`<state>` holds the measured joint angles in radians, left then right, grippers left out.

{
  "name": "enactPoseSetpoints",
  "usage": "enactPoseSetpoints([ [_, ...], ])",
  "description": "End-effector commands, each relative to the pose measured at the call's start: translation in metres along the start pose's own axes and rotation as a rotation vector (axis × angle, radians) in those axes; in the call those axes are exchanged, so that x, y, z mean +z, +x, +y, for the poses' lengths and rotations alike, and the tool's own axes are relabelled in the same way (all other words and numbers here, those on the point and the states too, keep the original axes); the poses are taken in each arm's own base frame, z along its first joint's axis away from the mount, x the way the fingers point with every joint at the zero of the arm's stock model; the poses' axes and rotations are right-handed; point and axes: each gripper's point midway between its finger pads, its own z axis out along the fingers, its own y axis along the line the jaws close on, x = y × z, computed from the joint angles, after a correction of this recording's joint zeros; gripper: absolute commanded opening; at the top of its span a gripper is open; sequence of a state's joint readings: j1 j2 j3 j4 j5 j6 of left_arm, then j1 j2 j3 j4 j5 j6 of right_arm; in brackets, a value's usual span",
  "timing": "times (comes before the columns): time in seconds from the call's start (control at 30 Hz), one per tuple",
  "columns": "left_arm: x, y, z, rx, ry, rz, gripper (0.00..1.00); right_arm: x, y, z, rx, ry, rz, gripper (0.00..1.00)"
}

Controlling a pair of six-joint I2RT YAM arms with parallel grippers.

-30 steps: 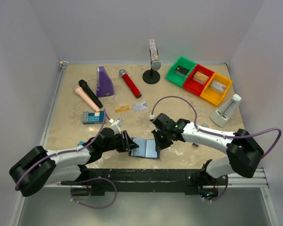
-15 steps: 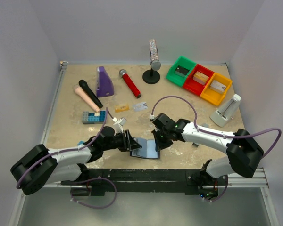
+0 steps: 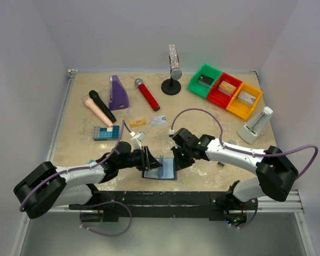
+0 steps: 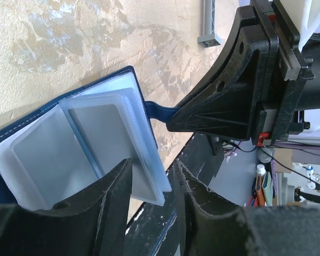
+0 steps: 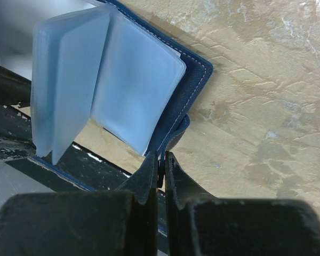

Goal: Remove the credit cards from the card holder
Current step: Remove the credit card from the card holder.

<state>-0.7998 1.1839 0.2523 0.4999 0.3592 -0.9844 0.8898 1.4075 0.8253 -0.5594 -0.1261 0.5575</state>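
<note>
The navy card holder (image 3: 168,172) lies open near the table's front edge, one of its pale plastic sleeves (image 3: 163,160) standing up. My right gripper (image 5: 161,165) is shut on the holder's snap tab (image 5: 177,133). My left gripper (image 4: 152,165) is open, its fingers (image 4: 109,205) on either side of the lower corner of the sleeves (image 4: 96,138). I cannot tell whether cards are inside the sleeves. Two credit cards lie farther back on the table, one orange-gold (image 3: 138,122) and one silvery (image 3: 159,120).
A studded blue block (image 3: 105,133) sits behind the left arm. Behind it are a black microphone (image 3: 102,105), a purple wedge (image 3: 118,93), a red microphone (image 3: 147,94) and a stand (image 3: 172,85). Green, red and yellow bins (image 3: 224,91) stand at the back right. The black front rail (image 3: 165,197) is close below the holder.
My left gripper has moved a little up and right at the holder, and its jaws have narrowed slightly. A sleeve that lay flat now stands up. The right gripper has kept its hold.
</note>
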Motion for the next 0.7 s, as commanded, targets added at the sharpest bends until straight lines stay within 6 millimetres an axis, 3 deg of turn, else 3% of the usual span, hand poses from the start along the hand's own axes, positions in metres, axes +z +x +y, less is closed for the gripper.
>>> enactPoseSetpoints([
  [0.0, 0.0, -0.004, 0.001, 0.028, 0.0, -0.028, 0.4, -0.001, -0.004, 0.006, 0.002, -0.023, -0.018, 0.0],
  [0.67, -0.016, -0.002, 0.035, -0.001, -0.152, -0.098, 0.32, -0.002, -0.001, 0.003, 0.0, -0.02, -0.022, 0.0],
])
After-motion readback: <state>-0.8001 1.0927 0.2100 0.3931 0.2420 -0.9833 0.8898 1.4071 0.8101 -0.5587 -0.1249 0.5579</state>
